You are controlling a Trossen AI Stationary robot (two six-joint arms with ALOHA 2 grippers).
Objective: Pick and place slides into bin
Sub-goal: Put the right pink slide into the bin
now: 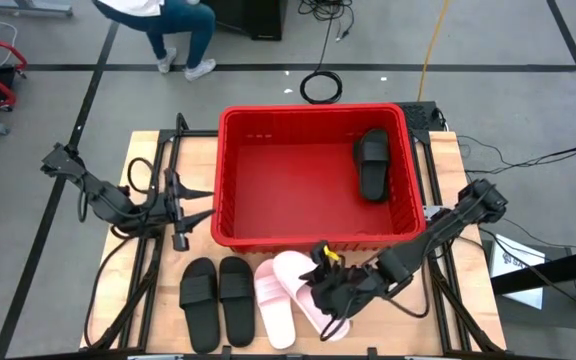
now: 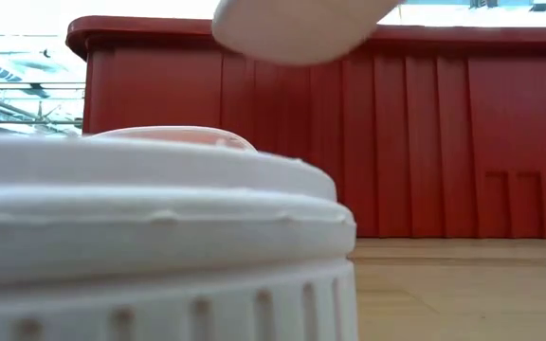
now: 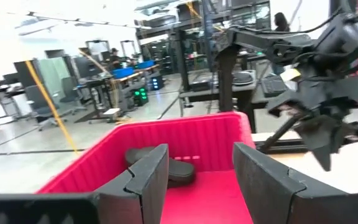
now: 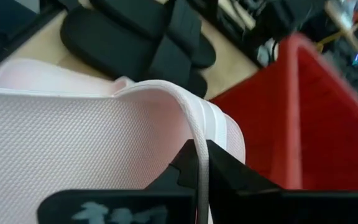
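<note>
A light wooden table top stands on a grey concrete floor crossed by dark lines. Beyond the table's far edge lies a coiled black cable; farther off, a seated person's jeans-clad legs show. A yellow cord runs across the floor. Bright workshop benches and racks fill the room behind.
</note>
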